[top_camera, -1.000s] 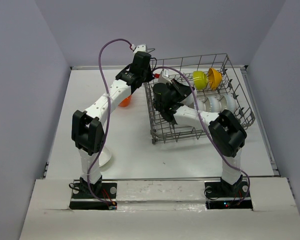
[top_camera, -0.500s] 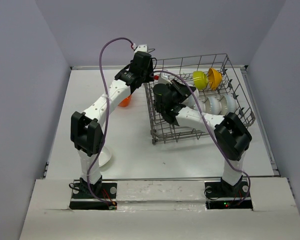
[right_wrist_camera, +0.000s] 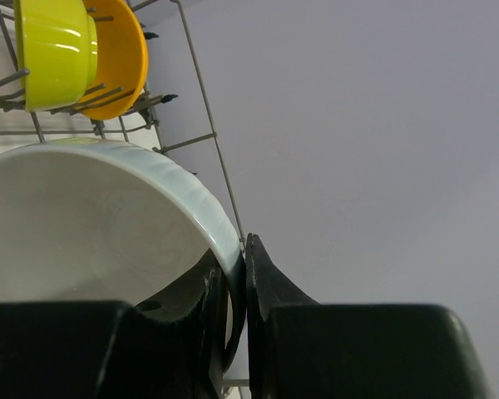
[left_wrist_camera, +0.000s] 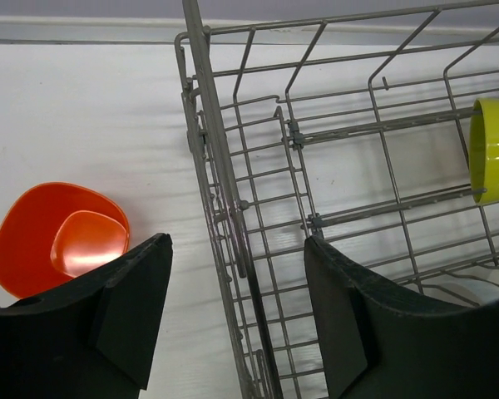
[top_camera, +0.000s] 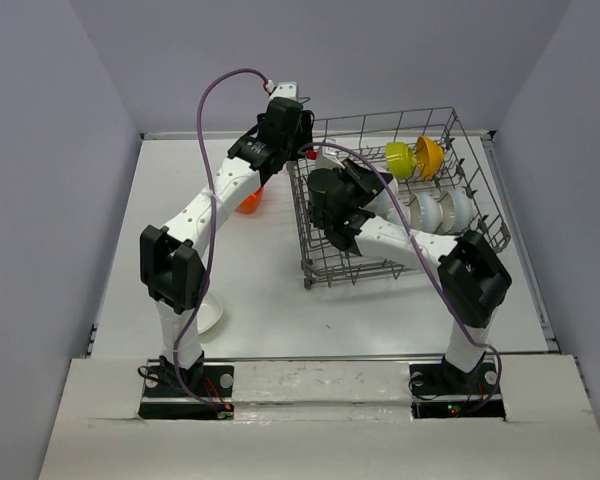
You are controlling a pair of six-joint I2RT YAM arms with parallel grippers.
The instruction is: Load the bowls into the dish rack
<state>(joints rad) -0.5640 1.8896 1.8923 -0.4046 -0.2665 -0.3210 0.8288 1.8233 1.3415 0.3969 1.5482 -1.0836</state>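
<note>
Right tool (right_wrist_camera: 243,249) pinches a white bowl (right_wrist_camera: 91,224) by its rim inside the dish rack (top_camera: 350,270). The bowl looks glossy, rigid and probably slippery, so a rim grip suits it. Left tool (left_wrist_camera: 237,243) gapes empty over the rack's nine-o'clock wall, with a red-orange bowl (left_wrist_camera: 58,237) on the worktop (top_camera: 260,290) beside it. Lime bowl (top_camera: 400,160) stands racked at twelve.

White table (top_camera: 270,300) between plain lavender-grey walls (top_camera: 400,50)

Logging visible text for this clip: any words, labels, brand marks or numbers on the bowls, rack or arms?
No readable text in any view.
The dish rack, red-orange bowl, lime bowl, orange-yellow bowl and white bowl are plain, with no print.
The left arm and right arm show no legible label.
</note>
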